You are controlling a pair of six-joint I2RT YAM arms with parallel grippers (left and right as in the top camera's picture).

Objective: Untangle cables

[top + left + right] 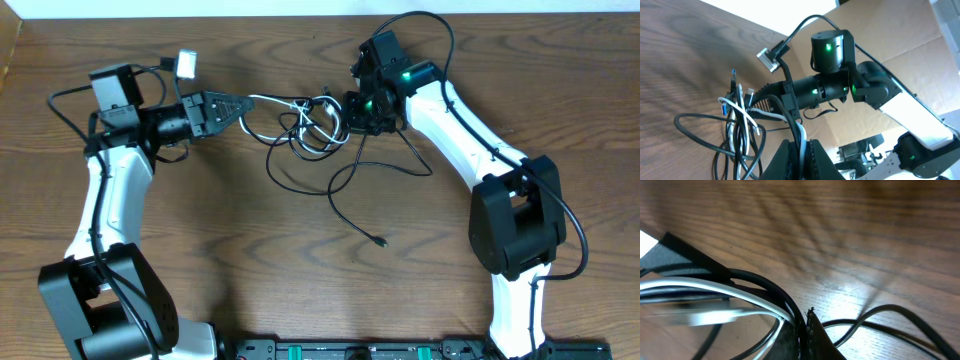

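The cables [305, 125] form a tangle of thin black cords and one white cord above the wooden table, stretched between my two grippers. My left gripper [240, 103] holds the tangle's left end. In the left wrist view its jaws [801, 150] are shut on a white cord and a black cord together, with loops [740, 125] lying just beyond. My right gripper [350, 110] holds the right end. In the right wrist view it [807, 325] is shut on a black cord, with the white cord [715, 287] running off left. One black cord trails down to a small plug [380, 241].
The table's far edge [300, 18] runs just behind both arms. The right arm's base [451, 349] stands at the right and the left arm's base [95, 300] at the lower left. A black rail [350, 350] lines the front edge.
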